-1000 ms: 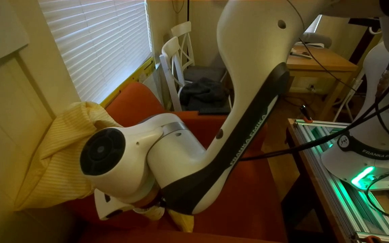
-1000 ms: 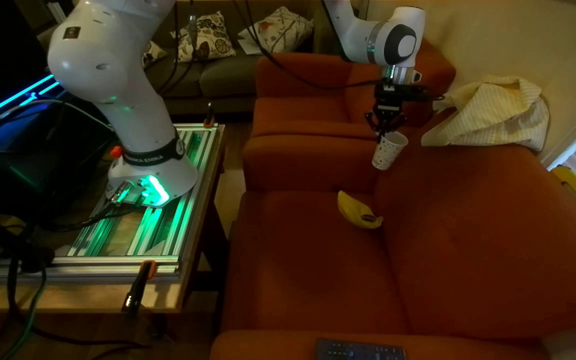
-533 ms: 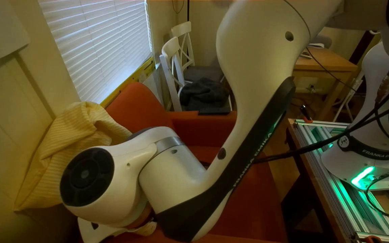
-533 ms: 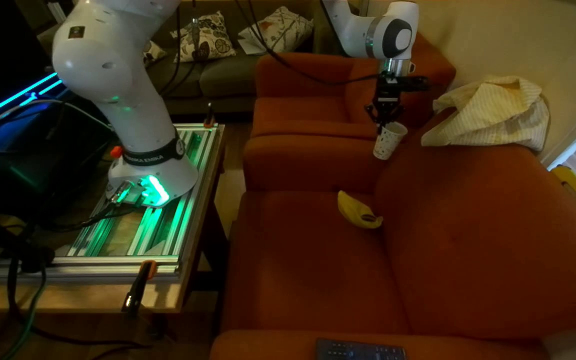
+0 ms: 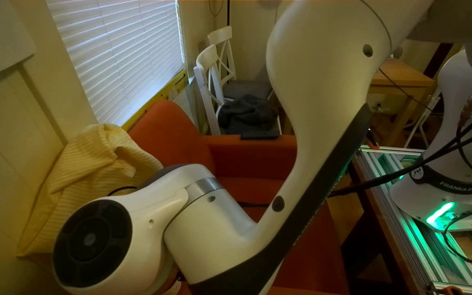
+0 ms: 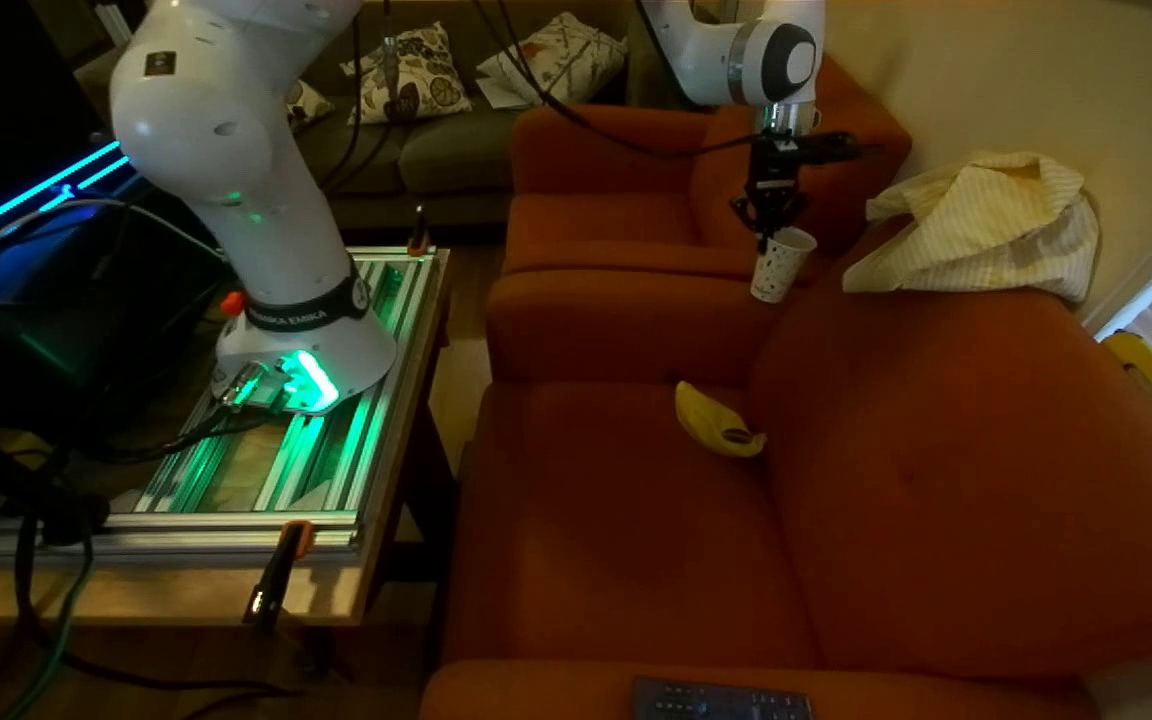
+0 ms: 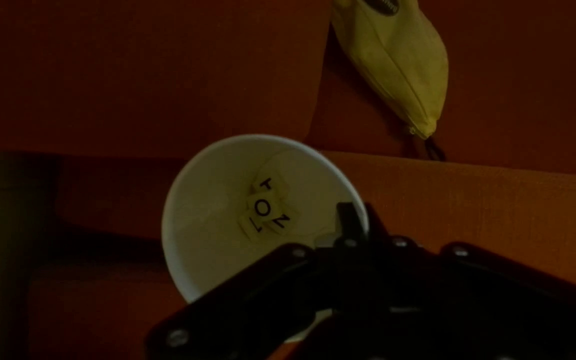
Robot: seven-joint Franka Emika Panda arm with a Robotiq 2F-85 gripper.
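Note:
My gripper (image 7: 360, 215) is shut on the rim of a white speckled paper cup (image 6: 781, 265), one finger inside the wall and one outside. Looking down in the wrist view, I see several letter tiles (image 7: 262, 207) at the cup's bottom, with T, O and N readable. The cup hangs in the air near the sofa's far armrest, tilted a little. A yellow banana-shaped pouch (image 6: 716, 422) with a zip lies on the sofa seat, apart from the cup. In an exterior view the arm's wrist (image 5: 109, 241) hides the gripper and nearly all of the cup.
The orange sofa has a seat (image 6: 626, 530), an armrest (image 6: 616, 330) and a backrest (image 6: 986, 450). A striped yellow cloth (image 6: 986, 225) drapes over the backrest's end. A remote (image 6: 721, 700) rests on the near armrest. Beside the sofa stands the robot's table (image 6: 326, 590).
The gripper has carried the cup upward in an exterior view, and the cup leans less. Seen from elsewhere, the wrist came down and left, looks larger, and now covers the pouch.

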